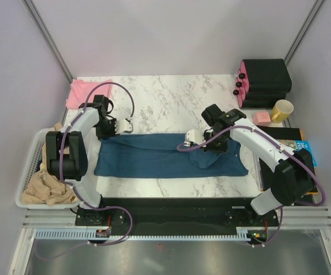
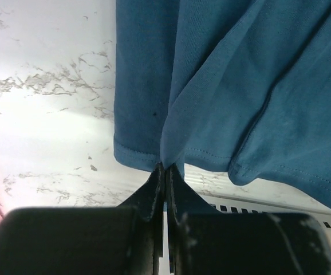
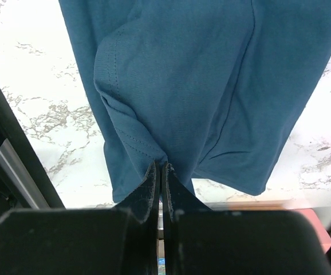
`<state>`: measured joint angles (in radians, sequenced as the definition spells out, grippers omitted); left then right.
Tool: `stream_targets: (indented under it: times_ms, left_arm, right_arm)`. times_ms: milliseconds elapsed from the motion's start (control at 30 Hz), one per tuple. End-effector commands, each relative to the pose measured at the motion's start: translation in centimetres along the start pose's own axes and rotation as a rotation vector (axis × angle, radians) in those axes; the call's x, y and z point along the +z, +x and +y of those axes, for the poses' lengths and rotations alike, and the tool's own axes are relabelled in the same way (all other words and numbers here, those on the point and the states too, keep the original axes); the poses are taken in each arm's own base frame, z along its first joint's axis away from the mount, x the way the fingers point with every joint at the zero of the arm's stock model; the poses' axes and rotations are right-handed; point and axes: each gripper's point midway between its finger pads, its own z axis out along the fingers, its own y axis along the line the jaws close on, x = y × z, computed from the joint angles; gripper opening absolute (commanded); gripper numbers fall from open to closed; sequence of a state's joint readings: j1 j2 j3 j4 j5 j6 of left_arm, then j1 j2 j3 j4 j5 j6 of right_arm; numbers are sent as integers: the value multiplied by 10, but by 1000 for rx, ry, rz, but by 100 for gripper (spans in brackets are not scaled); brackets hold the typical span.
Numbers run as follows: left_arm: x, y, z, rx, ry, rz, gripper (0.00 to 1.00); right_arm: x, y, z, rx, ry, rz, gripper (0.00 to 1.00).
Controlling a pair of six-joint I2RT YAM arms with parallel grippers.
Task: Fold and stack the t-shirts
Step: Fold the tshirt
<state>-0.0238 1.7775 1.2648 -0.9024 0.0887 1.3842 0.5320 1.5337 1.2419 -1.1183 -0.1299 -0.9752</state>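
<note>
Left edge: I see a white wire basket (image 1: 35, 150) holding crumpled beige cloth (image 1: 48, 189), beside the left arm and clear of the work.
Far-left corner: the pale pink cotton t-shirt (image 1: 81, 91) lies flat on the white marble counter (image 1: 171, 109), well apart from both pincers and already folded.
Left pincer (image 2: 164, 166): clamped tight on the stitched hem at the left end of the dark teal-blue cotton t-shirt (image 1: 154, 157).
Teal shirt: spread flat along the counter, long axis running left to right, its body reaching from both pincers toward the arm bases. I judge any fold must carry the held far edge that way.
Right pincer (image 3: 160, 165): pinched on a gathered fold right of the shirt's middle, so cloth beyond it on the right is unheld and rumpled.
Right side: black boxes with pink ends (image 1: 266, 77), a yellow mug (image 1: 282, 109) and a blue printed book (image 1: 306, 150) sit near the right arm's elbow, which I would watch.
</note>
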Motion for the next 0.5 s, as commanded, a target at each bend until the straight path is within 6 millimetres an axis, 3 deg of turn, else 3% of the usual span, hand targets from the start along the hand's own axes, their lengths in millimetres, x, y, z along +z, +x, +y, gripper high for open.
stream_targets:
  times_ms: [0, 167, 467]
  left_arm:
    - [-21, -7, 6, 42, -55, -37, 2]
    - [-29, -10, 9, 42, -67, -50, 2]
    - [-31, -7, -5, 48, -27, -41, 2]
  right_arm:
    - [-12, -4, 10, -23, -15, -47, 0]
    - [-23, -3, 13, -46, 4, -60, 0]
    - [-27, 2, 18, -57, -4, -52, 0]
